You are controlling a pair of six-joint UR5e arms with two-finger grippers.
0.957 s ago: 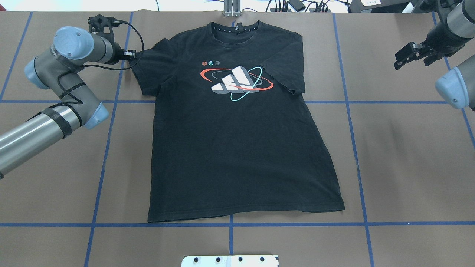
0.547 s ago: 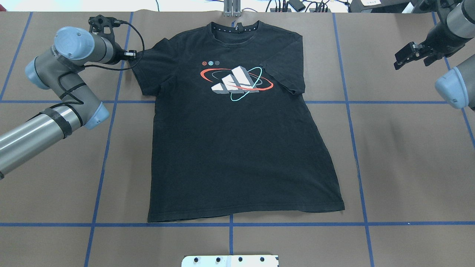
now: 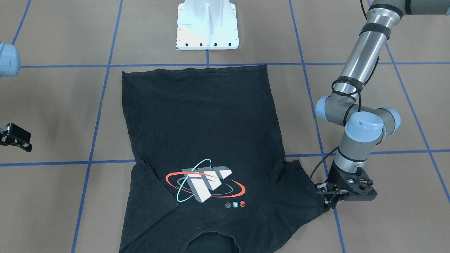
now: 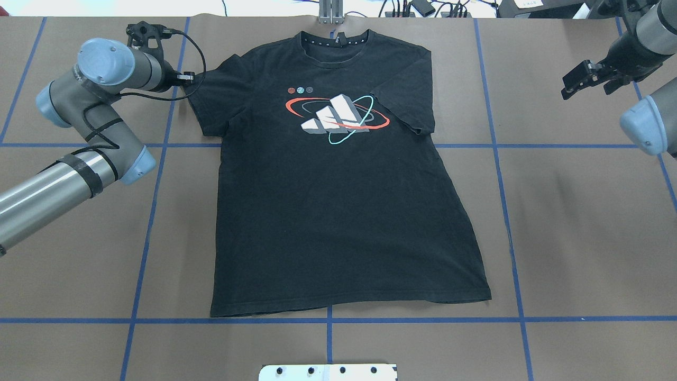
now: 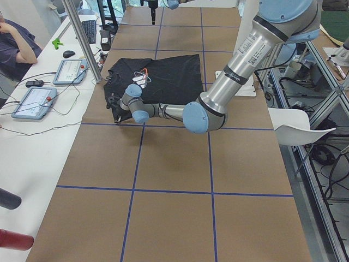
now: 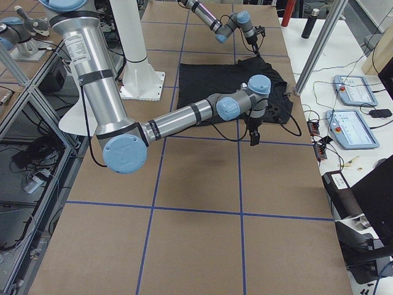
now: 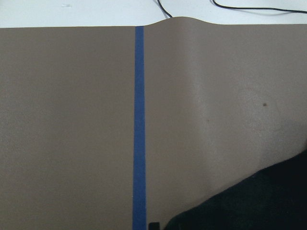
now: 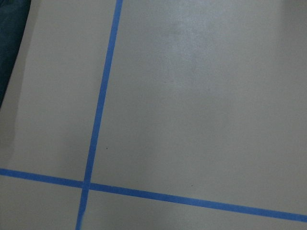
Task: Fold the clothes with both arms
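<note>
Left gripper: you will find the left gripper low at the table, its fingertips against the hem of the T-shirt's near sleeve. The front-facing view shows contact, but you cannot tell from any view whether the jaws have closed on the cloth or how far apart they stand.
Right gripper: the right gripper hangs over bare table, well apart from the garment and with nothing between its jaws. You cannot tell their opening.
T-shirt: the black T-shirt lies flat and chest up. The collar is at the far edge from the robot and the hem is towards the white pedestal. Its whole body lies inboard of the left jaws and well across the table from the right jaws.
Logo: the logo faces up and is unobstructed, between the two grippers.
Other sleeve: the sleeve on the right gripper's side is folded inward over the chest.
Change over the last second: you should record almost none. The left wrist has shifted only slightly at the sleeve hem. The right gripper has stayed still. The garment's outline is unchanged.
</note>
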